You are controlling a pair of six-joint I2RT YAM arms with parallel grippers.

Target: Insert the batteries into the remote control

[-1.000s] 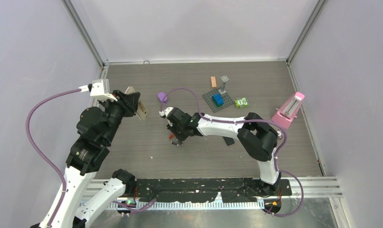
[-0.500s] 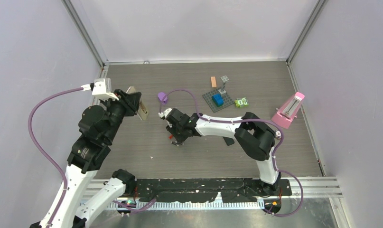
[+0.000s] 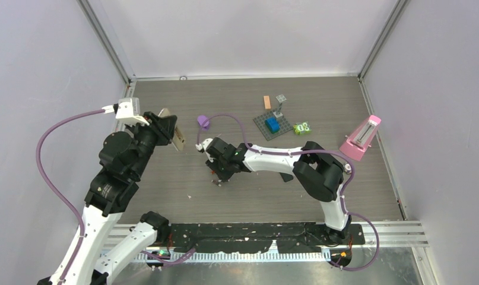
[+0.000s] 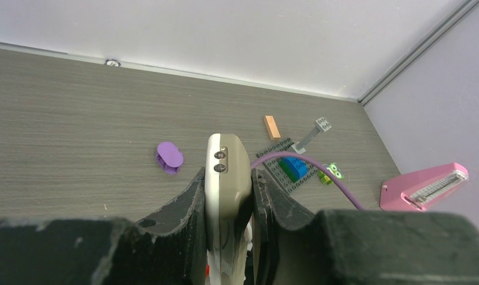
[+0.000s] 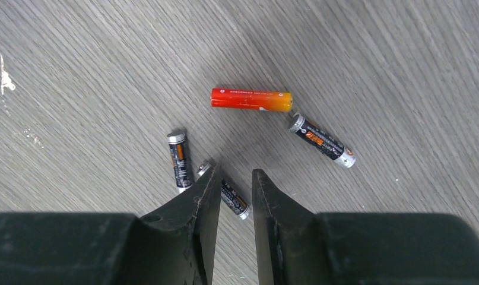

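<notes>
My left gripper point(image 3: 167, 130) is shut on the beige remote control point(image 4: 228, 178) and holds it edge-up above the table's left side; the remote also shows in the top view point(image 3: 175, 136). My right gripper point(image 5: 237, 172) is open with a narrow gap, pointing down just above the batteries. The orange-red battery point(image 5: 250, 99) lies ahead of the fingertips. One dark battery point(image 5: 322, 141) lies to its right, another point(image 5: 178, 160) to the left. A third dark battery point(image 5: 235, 200) lies on the table between the fingers, partly hidden by the left one. In the top view my right gripper point(image 3: 218, 174) partly covers them.
A purple piece point(image 3: 203, 122) lies left of centre, under the right arm's purple cable. A grey baseplate point(image 3: 262, 122) with a blue brick, a green piece point(image 3: 302, 127) and an orange block point(image 3: 267, 102) lie at the back. A pink metronome point(image 3: 361, 138) stands at the right.
My right gripper has moved only slightly over the batteries. My left arm with the remote has barely moved.
</notes>
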